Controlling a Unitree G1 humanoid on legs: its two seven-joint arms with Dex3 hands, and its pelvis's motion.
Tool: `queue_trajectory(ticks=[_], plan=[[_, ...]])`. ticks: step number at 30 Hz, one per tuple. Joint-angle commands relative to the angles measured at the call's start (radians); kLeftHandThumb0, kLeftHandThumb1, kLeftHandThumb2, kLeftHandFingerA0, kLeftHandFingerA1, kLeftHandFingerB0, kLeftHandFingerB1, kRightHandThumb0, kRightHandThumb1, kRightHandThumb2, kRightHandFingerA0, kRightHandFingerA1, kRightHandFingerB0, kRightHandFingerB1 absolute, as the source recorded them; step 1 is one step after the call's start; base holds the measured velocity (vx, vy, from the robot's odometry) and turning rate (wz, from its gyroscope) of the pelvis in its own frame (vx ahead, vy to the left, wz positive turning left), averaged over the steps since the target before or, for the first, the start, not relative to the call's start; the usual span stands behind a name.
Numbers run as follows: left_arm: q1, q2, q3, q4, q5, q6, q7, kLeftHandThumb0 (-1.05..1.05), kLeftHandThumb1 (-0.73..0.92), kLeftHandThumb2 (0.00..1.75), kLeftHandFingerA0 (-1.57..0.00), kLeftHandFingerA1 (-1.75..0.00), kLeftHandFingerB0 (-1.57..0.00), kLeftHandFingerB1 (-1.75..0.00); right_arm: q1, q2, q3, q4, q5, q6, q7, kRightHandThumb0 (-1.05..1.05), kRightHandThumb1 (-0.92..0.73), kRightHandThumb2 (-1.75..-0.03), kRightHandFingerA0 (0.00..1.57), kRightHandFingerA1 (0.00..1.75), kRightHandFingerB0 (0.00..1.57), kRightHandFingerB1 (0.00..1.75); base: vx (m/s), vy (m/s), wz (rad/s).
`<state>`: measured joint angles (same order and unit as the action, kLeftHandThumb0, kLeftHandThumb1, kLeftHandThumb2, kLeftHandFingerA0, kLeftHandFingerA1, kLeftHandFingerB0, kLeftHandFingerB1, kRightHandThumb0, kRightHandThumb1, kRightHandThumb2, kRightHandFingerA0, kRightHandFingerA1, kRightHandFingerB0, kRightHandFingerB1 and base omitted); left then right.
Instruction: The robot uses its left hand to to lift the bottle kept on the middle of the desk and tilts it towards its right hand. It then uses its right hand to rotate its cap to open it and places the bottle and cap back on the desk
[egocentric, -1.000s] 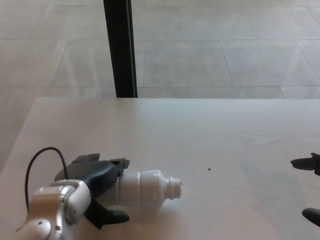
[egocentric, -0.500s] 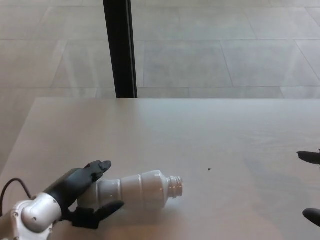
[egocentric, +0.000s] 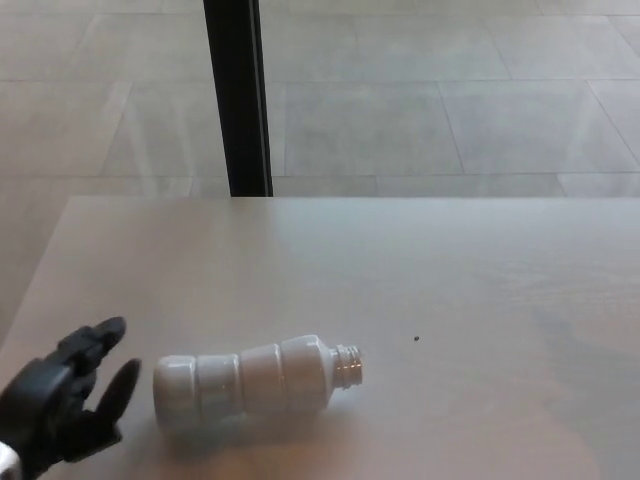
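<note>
**Bottle on its side, uncapped; left hand clear of it**

Landmark: the bottle (egocentric: 255, 381).

- Bottle: white, ribbed body, lying flat on the desk (egocentric: 420, 260) on its side. Base points toward picture left, neck toward picture right. The threaded neck (egocentric: 347, 365) is bare; no cap sits on it. A soft shadow lies on the desk along the near side of the bottle.
- Left hand (egocentric: 62, 400): black, just beside the bottle's base end, on the picture-left side. Not touching the bottle; a strip of desk shows between the nearest finger and the base. Fingers (egocentric: 100, 335) spread apart and raised, holding nothing. A sliver of white at the lower left corner, below the hand, looks like part of the wrist.
- Right hand: does not show anywhere in the head view.
- Small dark speck (egocentric: 417, 338) on the desk, to the right of the neck and slightly beyond it, apart from the bottle.
- Desk: pale, light wood tone; its far edge runs across the picture well beyond the bottle.
- Black post (egocentric: 236, 95): upright, behind the desk's far edge, well beyond the bottle's base end.
- Floor (egocentric: 450, 90): grey tiles behind the desk, beyond the bottle.
</note>
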<state>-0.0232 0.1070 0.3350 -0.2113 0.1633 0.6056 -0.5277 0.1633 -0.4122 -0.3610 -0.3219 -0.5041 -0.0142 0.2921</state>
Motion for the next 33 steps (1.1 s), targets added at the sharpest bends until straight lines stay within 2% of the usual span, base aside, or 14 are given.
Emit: queue_trajectory(ticks=[1, 2, 3, 5, 6, 11, 15, 16, 19, 25, 26, 27, 32, 33], plan=[[0.117, -0.079, 0.933, 0.307, -0.851, -0.04, 0.145, -0.85, 0.68, 1.06, 0.0, -0.25, 0.0, -0.15, 0.015, -0.102, -0.519, 0.319, 0.377, 0.096, -0.044, -0.89, -0.49, -0.85, 1.0, 0.82, 0.31, 0.5, 0.0, 0.0, 0.0], [0.137, -0.03, 1.036, 0.44, -0.878, -0.097, 0.173, -0.76, 0.87, 0.66, 0.0, -0.3, 0.0, -0.11, 0.014, -0.113, -0.595, 0.422, 0.402, 0.072, -0.102, -0.83, -0.57, -0.58, 0.97, 0.69, 0.32, 0.44, 0.0, 0.0, 0.0], [0.159, -0.01, 1.104, 0.49, -0.911, -0.124, 0.201, -0.95, 0.79, 1.11, 0.0, -0.19, 0.0, -0.12, 0.004, -0.116, -0.641, 0.507, 0.421, 0.062, -0.159, -0.79, -0.56, -0.58, 0.94, 0.61, 0.32, 0.45, 0.0, 0.0, 0.0], [0.189, 0.09, 1.25, 0.705, -0.962, -0.215, 0.258, -0.79, 0.72, 1.09, -0.05, -0.34, 0.0, -0.18, -0.003, -0.095, -0.728, 0.582, 0.431, 0.093, -0.273, -0.77, -0.6, -0.58, 0.77, 0.65, 0.28, 0.52, 0.0, 0.0, 0.0], [0.198, 0.141, 1.296, 0.808, -0.98, -0.252, 0.291, -0.74, 0.88, 0.69, -0.09, -0.51, 0.0, -0.26, -0.008, -0.08, -0.762, 0.592, 0.452, 0.117, -0.293, -0.75, -0.61, -0.59, 0.72, 0.63, 0.25, 0.51, 0.0, 0.0, 0.0], [0.243, 0.269, 1.397, 1.072, -1.017, -0.354, 0.378, -0.75, 0.91, 0.68, -0.16, -0.52, -0.05, -0.35, -0.072, -0.066, -0.884, 0.767, 0.594, 0.085, -0.368, -0.65, -0.58, -0.58, 0.68, 0.63, 0.29, 0.46, 0.0, 0.0, 0.0], [0.28, 0.198, 1.419, 0.987, -0.959, -0.333, 0.457, -0.69, 0.92, 0.81, -0.12, -0.48, 0.0, -0.29, -0.171, -0.034, -1.001, 0.936, 0.736, 0.077, -0.484, -0.63, -0.51, -0.9, 0.58, 0.85, 0.18, 0.63, 0.0, 0.0, 0.0], [0.284, 0.172, 1.416, 0.953, -0.941, -0.322, 0.47, -0.72, 0.92, 0.78, -0.14, -0.55, -0.01, -0.55, -0.178, -0.023, -1.016, 0.949, 0.761, 0.077, -0.482, -0.61, -0.67, -0.6, 0.46, 0.99, 0.08, 0.79, 0.0, 0.0, 0.0], [0.316, 0.079, 1.341, 0.976, -0.849, -0.326, 0.428, -0.64, 0.92, 0.77, -0.12, -0.4, 0.0, -0.23, -0.19, 0.068, -1.057, 0.987, 0.851, 0.06, -0.464, -0.63, -0.55, -0.85, 0.54, 1.06, 0.08, 0.62, 0.0, 0.0, 0.0], [0.406, 0.086, 1.113, 1.183, -0.611, -0.413, 0.305, -0.73, 0.91, 0.68, -0.22, -0.46, -0.06, -0.32, -0.072, 0.178, -0.887, 1.033, 0.649, 0.046, -0.426, -0.69, -0.51, -0.87, 0.63, 0.97, 0.1, 0.62, 0.0, 0.0, 0.0], [0.412, 0.083, 1.099, 1.184, -0.597, -0.412, 0.294, -0.72, 0.72, 1.07, -0.27, -0.66, -0.03, -0.39, -0.064, 0.19, -0.88, 1.023, 0.646, 0.053, -0.413, -0.69, -0.66, -0.6, 0.47, 0.96, 0.06, 0.66, 0.0, 0.0, 0.0], [0.427, 0.076, 1.072, 1.182, -0.571, -0.409, 0.264, -0.71, 0.92, 0.69, -0.26, -0.61, -0.05, -0.35, -0.057, 0.207, -0.873, 1.03, 0.647, 0.049, -0.39, -0.68, -0.5, -0.9, 0.43, 0.8, 0.11, 0.61, 0.0, 0.0, 0.0], [0.495, 0.044, 0.911, 1.184, -0.433, -0.471, 0.179, -0.75, 0.92, 0.74, -0.17, -0.48, -0.05, -0.36, -0.045, 0.202, -0.824, 1.1, 0.6, 0.03, -0.333, -0.87, -0.57, -0.93, 0.38, 0.75, 0.04, 0.57, 0.0, 0.0, 0.0], [0.51, 0.047, 0.887, 1.193, -0.42, -0.486, 0.147, -0.75, 0.92, 0.74, -0.14, -0.46, -0.04, -0.36, -0.049, 0.198, -0.827, 1.118, 0.605, 0.022, -0.322, -0.77, -0.68, -0.61, 0.35, 0.74, 0.04, 0.59, 0.0, 0.0, 0.0]])
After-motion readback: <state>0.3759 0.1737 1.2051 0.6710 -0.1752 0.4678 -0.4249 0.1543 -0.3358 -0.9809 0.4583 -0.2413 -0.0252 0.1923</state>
